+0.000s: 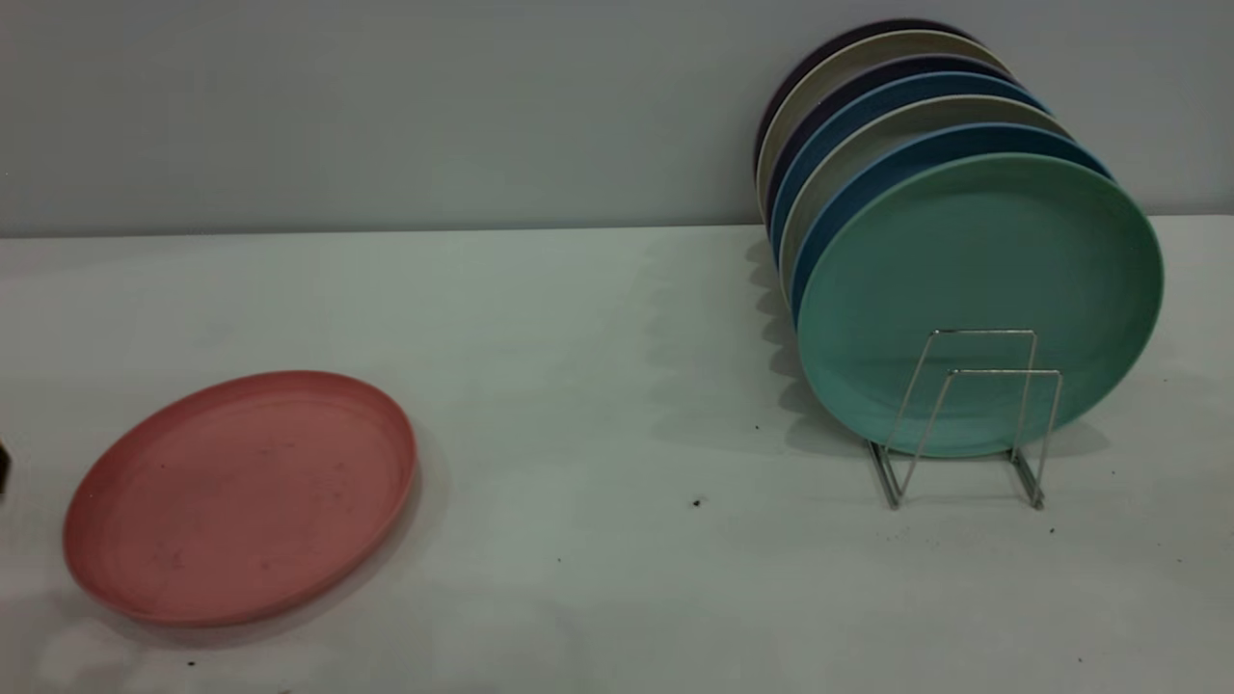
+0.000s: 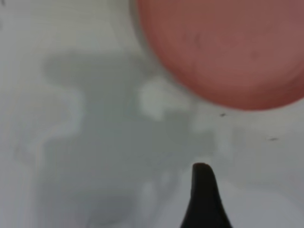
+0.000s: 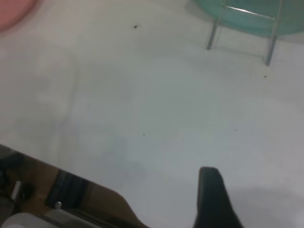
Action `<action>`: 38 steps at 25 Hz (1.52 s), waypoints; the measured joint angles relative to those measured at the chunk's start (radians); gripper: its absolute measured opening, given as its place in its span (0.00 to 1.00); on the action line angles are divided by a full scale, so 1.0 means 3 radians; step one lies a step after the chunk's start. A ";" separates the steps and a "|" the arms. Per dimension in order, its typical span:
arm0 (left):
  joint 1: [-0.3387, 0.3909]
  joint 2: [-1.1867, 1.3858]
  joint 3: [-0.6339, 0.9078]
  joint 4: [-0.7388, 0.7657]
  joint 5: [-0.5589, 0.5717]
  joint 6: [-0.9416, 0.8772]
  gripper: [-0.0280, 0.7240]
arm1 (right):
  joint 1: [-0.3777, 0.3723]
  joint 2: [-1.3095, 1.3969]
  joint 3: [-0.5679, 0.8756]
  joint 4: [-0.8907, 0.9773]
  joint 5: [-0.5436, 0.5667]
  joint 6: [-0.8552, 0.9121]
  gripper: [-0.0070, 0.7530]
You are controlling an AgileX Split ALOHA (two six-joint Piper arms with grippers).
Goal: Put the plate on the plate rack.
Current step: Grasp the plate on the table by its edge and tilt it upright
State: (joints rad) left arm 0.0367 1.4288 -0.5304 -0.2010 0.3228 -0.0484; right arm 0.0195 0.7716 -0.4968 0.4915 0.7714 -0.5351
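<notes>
Lower left on the white counter [image 1: 617, 386]: salmon plate [image 1: 241, 496] lying flat, well apart from the plate rack [image 1: 969, 414] at right. Left tool [image 2: 204, 199] and right tool [image 3: 213, 199] visible only in wrist views, opening impossible to tell.

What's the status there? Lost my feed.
Pink plate flat on table, ungripped. Left gripper hovering beside it, right gripper over bare table. Plate rack front slot free, teal plate behind. Path clear.
</notes>
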 joint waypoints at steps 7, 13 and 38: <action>0.0472 0.0754 -0.0414 -0.0512 0.0023 0.0669 0.77 | 0.0000 0.0001 0.0000 0.0015 -0.0004 -0.0024 0.64; 0.0789 0.1230 -0.0779 -0.1537 0.0250 0.1767 0.74 | 0.0000 0.0001 0.0000 0.0016 -0.0004 -0.0024 0.64; 0.0984 0.2308 -0.0986 -0.3306 -0.0075 0.3359 0.65 | 0.0000 0.0001 0.0000 0.0016 -0.0076 -0.0028 0.64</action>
State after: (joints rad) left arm 0.3320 2.1211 -0.8263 -1.1928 0.3002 0.9594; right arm 0.0195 0.7719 -0.4968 0.4962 0.7487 -0.5434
